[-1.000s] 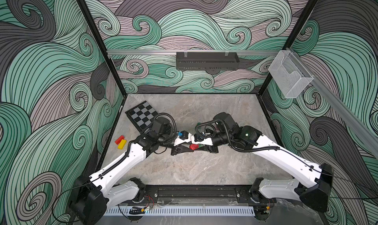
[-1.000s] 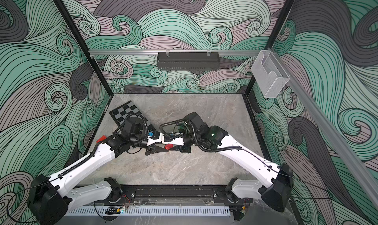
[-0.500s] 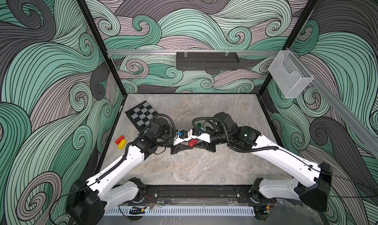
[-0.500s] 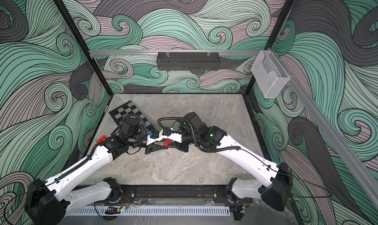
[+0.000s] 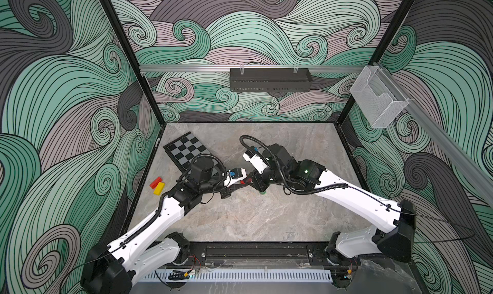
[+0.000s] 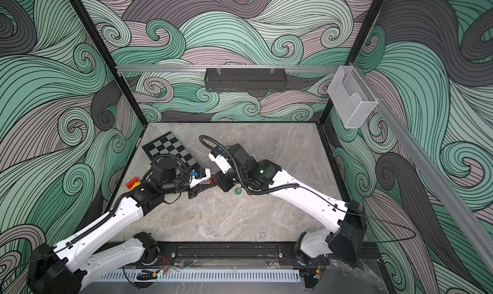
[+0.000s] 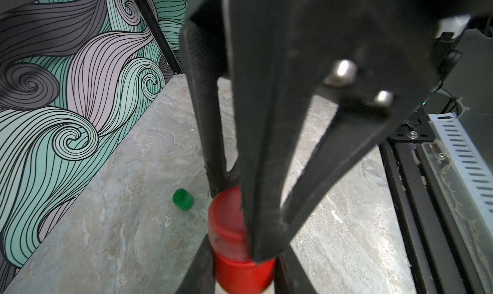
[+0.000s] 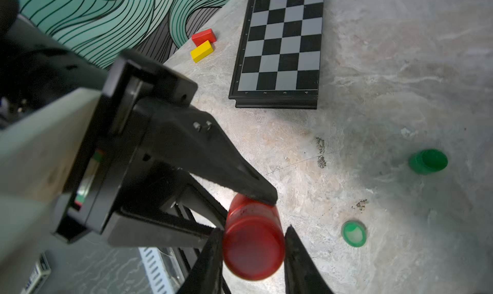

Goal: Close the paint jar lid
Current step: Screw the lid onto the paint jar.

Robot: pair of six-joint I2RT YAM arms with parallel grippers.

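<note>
The small red plastic paint jar (image 8: 253,252) hangs clear of the grey marbled tabletop (image 5: 240,220), near its middle, lying sideways between the two arms. The right gripper (image 8: 253,235) is clamped across the jar's translucent body. The left gripper (image 7: 242,263) pinches the opposite end, apparently the opaque red lid (image 7: 240,276). The jar looks light and stiff, but its smooth round wall is likely slippery, so each grip belongs square across the diameter, with the lid taken by its rim. Hard squeezing could bow the thin wall and bind the thread. With the jar on its side, any gap could leak paint.
</note>
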